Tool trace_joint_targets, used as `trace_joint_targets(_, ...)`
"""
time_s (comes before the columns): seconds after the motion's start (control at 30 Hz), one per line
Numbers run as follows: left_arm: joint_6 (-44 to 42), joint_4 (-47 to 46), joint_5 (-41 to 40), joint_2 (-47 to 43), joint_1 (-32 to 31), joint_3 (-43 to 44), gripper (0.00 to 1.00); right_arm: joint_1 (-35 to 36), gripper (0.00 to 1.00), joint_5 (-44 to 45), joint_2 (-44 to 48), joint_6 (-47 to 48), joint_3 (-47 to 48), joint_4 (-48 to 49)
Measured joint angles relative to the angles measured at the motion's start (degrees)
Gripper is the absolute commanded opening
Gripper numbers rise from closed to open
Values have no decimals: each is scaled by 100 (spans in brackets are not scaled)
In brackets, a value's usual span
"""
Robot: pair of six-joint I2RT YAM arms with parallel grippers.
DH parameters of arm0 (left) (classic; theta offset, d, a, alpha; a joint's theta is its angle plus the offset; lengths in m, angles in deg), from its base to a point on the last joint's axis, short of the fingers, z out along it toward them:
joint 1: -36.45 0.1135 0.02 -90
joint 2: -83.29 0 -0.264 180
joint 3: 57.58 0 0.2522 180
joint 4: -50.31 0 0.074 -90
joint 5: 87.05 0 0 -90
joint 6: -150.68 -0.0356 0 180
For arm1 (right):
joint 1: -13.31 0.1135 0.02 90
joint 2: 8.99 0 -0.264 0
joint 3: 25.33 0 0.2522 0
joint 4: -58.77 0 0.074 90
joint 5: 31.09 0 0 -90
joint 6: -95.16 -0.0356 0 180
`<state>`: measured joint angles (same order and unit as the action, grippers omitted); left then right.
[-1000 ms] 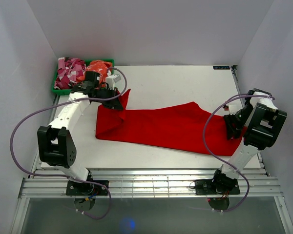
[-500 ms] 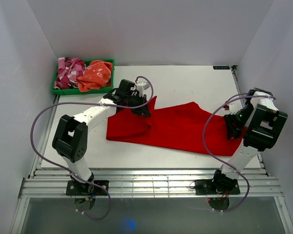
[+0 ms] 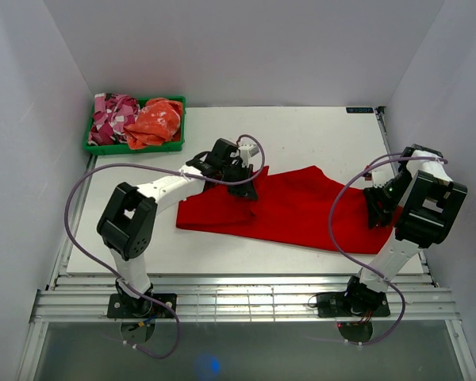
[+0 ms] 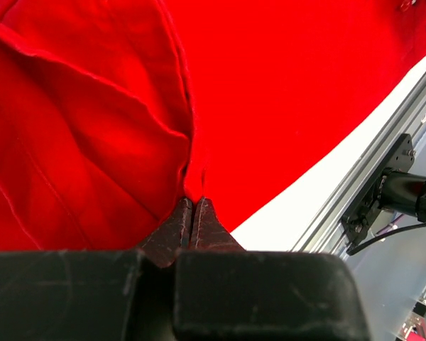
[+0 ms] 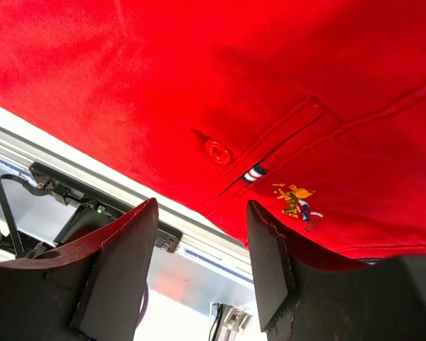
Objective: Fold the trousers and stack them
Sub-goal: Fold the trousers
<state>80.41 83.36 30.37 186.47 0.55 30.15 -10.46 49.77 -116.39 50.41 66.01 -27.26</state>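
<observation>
The bright red trousers lie across the table from the middle to the right edge. My left gripper is shut on their left end and holds that end folded over toward the middle. In the left wrist view the fingertips pinch a fold of the red cloth. My right gripper is open at the waist end on the right. In the right wrist view the open fingers stand just off the waistband edge, near a red button and a small embroidered logo.
A green bin at the back left holds a pink-and-white patterned garment and an orange one. Metal rails run along the table's near edge. White walls close in on both sides.
My left gripper has carried the trousers' left end rightward, from near the bin to the table's middle, folding the cloth over. The right arm has not moved.
</observation>
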Motion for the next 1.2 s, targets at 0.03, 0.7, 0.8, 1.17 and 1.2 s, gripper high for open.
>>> trace_joint_targets(0.03, 22, -4, -4, 50, -37, 0, 0, 0, 59, 0, 13, 0, -13, 9)
trace_joint_targets(0.7, 332, -50, -87, 649, -625, 411, 0, 0, 58, -44, 205, 20, -361, 17)
trace_joint_targets(0.8, 369, -52, -90, 798, -697, 501, 0, 0, 58, -44, 219, 17, -361, 20)
trace_joint_targets(1.17, 251, 61, 179, 1023, -828, 782, 78, 0, 58, -127, 229, 17, -396, 2)
trace_joint_targets(1.2, 179, 129, 214, 1021, -828, 863, 87, 0, 58, -162, 229, 20, -367, -13)
